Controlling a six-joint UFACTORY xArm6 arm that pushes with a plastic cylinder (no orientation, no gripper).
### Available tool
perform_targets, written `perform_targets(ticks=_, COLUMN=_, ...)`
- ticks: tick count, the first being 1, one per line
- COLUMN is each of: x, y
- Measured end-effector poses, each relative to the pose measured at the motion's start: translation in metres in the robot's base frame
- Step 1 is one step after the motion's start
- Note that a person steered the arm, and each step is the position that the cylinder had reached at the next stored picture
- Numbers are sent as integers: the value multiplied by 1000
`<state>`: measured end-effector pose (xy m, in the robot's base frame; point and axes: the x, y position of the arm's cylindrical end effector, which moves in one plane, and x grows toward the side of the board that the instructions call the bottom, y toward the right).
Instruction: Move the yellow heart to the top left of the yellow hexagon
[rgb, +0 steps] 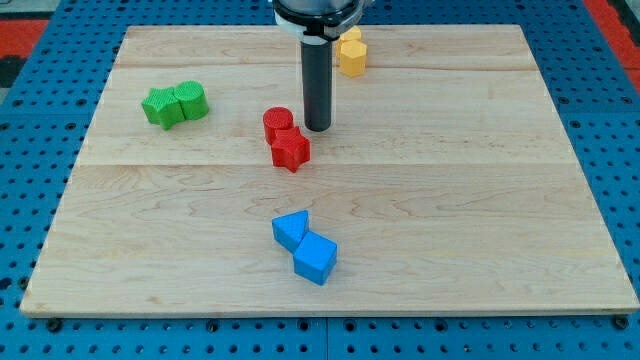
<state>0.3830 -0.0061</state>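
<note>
Two yellow blocks touch each other near the view's top centre. The lower one (351, 60) looks like the hexagon. The upper one (351, 39), likely the heart, is partly hidden behind the arm's body. My tip (317, 129) rests on the board below and left of the yellow pair, clear of them. It stands just right of a red cylinder (278, 122), with a small gap between them.
A red star (291, 150) touches the red cylinder's lower right. A green star (159, 108) and a second green block (192, 101) sit together at the view's left. Two blue blocks (291, 230) (316, 259) touch at the bottom centre. The wooden board (480, 200) lies on a blue pegboard.
</note>
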Motion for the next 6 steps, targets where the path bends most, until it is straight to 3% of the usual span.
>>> perform_targets(ticks=2, x=0, y=0)
perform_targets(ticks=3, x=-24, y=18)
perform_targets(ticks=4, x=-55, y=51)
perform_targets(ticks=6, x=-171, y=100)
